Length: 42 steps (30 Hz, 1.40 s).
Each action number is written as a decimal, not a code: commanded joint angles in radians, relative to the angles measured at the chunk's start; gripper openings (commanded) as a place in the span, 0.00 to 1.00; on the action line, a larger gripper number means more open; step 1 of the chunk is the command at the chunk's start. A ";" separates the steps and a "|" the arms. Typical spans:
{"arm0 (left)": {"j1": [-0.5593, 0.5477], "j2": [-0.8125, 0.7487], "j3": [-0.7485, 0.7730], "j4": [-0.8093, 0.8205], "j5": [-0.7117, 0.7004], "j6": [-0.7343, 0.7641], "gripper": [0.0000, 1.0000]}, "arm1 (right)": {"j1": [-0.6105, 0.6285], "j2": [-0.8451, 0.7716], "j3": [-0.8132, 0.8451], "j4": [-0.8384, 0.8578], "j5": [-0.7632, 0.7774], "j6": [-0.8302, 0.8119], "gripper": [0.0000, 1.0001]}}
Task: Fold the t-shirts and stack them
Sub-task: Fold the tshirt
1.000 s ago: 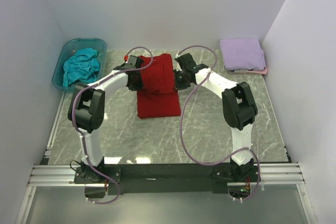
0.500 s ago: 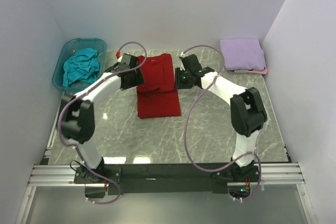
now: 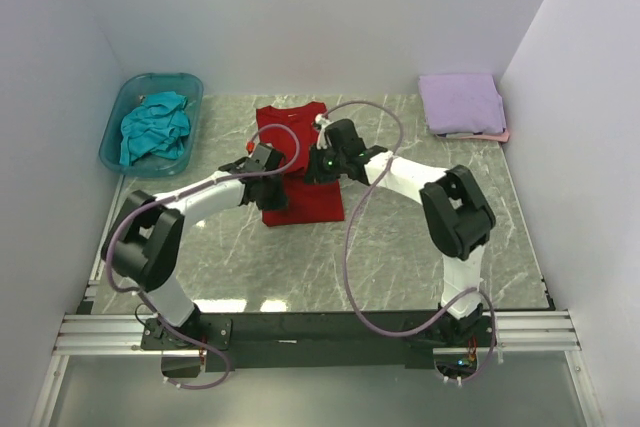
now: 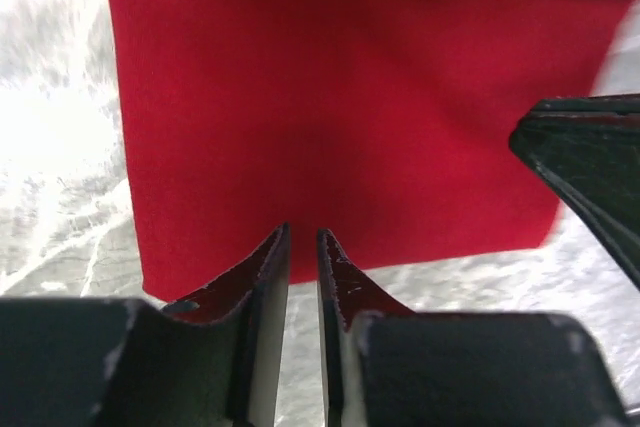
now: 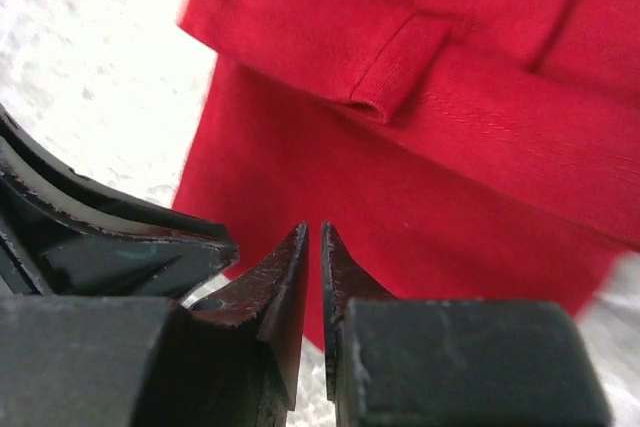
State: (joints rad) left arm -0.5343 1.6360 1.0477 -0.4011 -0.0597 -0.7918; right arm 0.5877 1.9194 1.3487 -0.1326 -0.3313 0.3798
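Note:
The deep red t-shirt [image 3: 292, 129] lies flat as a long folded strip in the middle of the table. It fills the left wrist view [image 4: 330, 97] and the right wrist view [image 5: 480, 167], where a folded sleeve lies across it. My left gripper [image 3: 272, 187] [image 4: 303, 234] is shut and empty over the shirt's near left part. My right gripper [image 3: 313, 169] [image 5: 314, 229] is shut and empty over its near right part, close to the left one. A folded lavender t-shirt [image 3: 460, 99] lies on a pale pink one [image 3: 500, 135] at the back right. The teal t-shirt [image 3: 155, 127] lies crumpled in the tub.
The translucent blue-green tub [image 3: 160, 77] stands at the back left. White walls close in the left, back and right sides. The two arms reach in from both sides and nearly meet over the red shirt.
Both grippers have moved from the red shirt's left and right edges inward and nearer, and now hover close together over its near half. The shirt lies as before.

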 commanded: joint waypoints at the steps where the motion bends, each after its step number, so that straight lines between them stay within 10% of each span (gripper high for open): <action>1: 0.007 0.027 -0.014 0.031 0.072 -0.044 0.22 | 0.015 0.062 0.041 0.073 -0.064 -0.002 0.16; 20: 0.005 0.048 -0.054 0.004 0.135 -0.026 0.25 | -0.104 0.418 0.616 -0.041 -0.020 -0.004 0.25; 31: 0.161 -0.107 -0.003 0.229 0.148 -0.020 0.32 | -0.163 0.135 0.155 0.258 -0.310 0.180 0.33; 42: 0.299 0.271 0.195 0.393 0.262 0.000 0.28 | -0.259 0.334 0.216 0.367 -0.428 0.336 0.33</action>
State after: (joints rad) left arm -0.2554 1.8328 1.2015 -0.0498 0.1547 -0.8062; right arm 0.3626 2.1944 1.5299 0.1524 -0.7078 0.6430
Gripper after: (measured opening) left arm 0.284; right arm 0.326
